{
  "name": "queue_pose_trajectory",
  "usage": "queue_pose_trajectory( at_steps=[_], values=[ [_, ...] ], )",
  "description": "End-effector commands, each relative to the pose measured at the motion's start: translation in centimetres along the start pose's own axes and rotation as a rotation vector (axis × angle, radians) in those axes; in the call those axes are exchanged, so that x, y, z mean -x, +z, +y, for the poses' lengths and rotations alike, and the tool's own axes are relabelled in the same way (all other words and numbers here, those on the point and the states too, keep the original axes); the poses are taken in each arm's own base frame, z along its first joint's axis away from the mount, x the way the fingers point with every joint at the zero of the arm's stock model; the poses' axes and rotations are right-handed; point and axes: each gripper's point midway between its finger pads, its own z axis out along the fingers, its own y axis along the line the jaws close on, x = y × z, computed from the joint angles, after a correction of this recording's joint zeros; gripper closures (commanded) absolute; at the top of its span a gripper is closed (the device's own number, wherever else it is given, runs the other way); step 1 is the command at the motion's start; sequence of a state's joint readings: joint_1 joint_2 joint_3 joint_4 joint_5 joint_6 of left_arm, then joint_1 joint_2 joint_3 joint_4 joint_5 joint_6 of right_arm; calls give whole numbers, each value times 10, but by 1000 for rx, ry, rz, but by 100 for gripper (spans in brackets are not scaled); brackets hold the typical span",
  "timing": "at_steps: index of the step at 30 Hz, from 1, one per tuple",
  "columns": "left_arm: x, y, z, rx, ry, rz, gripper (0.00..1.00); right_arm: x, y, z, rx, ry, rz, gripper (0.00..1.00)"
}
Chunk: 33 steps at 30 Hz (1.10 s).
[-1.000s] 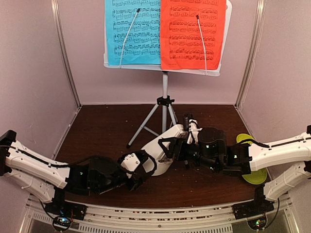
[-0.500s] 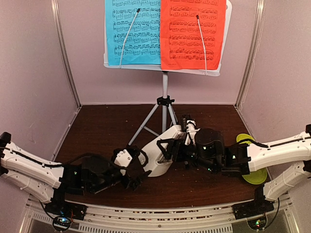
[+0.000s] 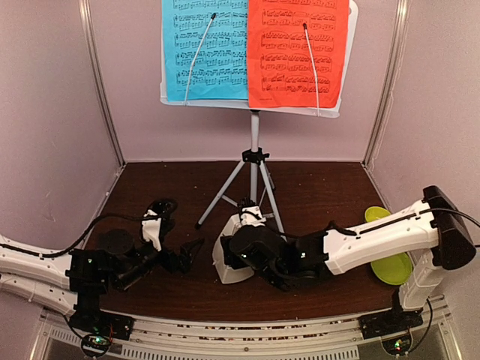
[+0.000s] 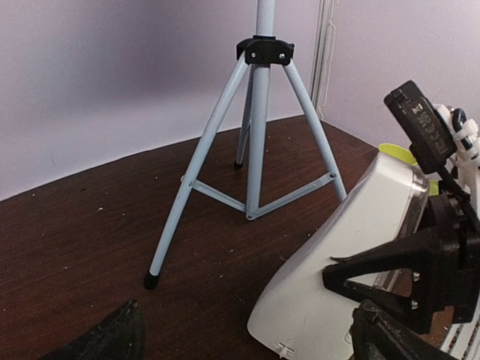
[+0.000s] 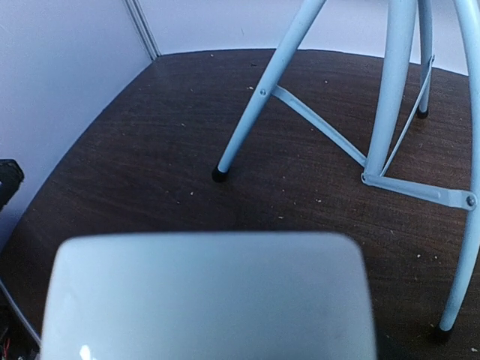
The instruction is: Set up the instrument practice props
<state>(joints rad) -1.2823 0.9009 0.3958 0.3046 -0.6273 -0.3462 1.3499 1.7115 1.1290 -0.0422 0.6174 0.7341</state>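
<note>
The music stand's white desk (image 3: 255,107) stands at the back on a grey tripod (image 3: 254,176) (image 4: 255,135) (image 5: 394,97). It carries a blue sheet (image 3: 204,49) and a red sheet (image 3: 296,52). The white pyramid metronome (image 3: 225,268) (image 4: 337,262) (image 5: 210,300) is held in the air just in front of the tripod, tilted. My right gripper (image 3: 235,252) is shut on it; one of its black fingers (image 4: 390,259) lies across the metronome's face. My left gripper (image 3: 180,229) (image 4: 251,346) is wide open with nothing in it, a little to the metronome's left.
Two lime-green round dishes (image 3: 391,264) (image 4: 397,153) lie at the right, partly under my right arm. Pale walls close in the brown table (image 3: 157,187) on three sides. The tripod's legs (image 5: 259,105) spread just behind the metronome.
My left gripper opened, let go of the metronome and drew back to the left. My right gripper carried the metronome leftward to a spot in front of the tripod.
</note>
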Motion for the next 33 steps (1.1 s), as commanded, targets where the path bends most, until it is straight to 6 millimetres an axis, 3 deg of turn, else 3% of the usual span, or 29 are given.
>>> queue_pose_trajectory(
  at_steps=[1, 5, 8, 10, 14, 18, 24, 30, 33],
  values=[
    [-3, -3, 12, 41, -51, 3, 2, 30, 3, 10, -82, 60, -101, 97],
    [-4, -5, 14, 46, -57, 1, 2, 24, 11, 13, -125, 63, -93, 90],
    [-3, -5, 15, 45, -58, -2, 2, 19, 15, 11, -153, 73, -89, 80],
    [-3, -6, 15, 43, -55, -5, 2, 15, 18, 9, -165, 86, -86, 68],
    [-3, -6, 18, 59, -38, -2, 2, 5, 23, 9, -167, 101, -71, 61],
    [-5, -6, 19, 55, -38, 7, 2, -1, 26, 12, -153, 108, -52, 44],
    [-11, -8, 28, 79, -59, 27, 2, 8, 16, 25, -51, 127, -45, 1],
    [-30, -6, 36, 63, -103, 83, 4, 31, -23, 20, 104, 127, -63, 0],
    [-41, -2, 34, 43, -110, 129, 6, 21, -38, 8, 196, 108, -44, 0]
  ],
)
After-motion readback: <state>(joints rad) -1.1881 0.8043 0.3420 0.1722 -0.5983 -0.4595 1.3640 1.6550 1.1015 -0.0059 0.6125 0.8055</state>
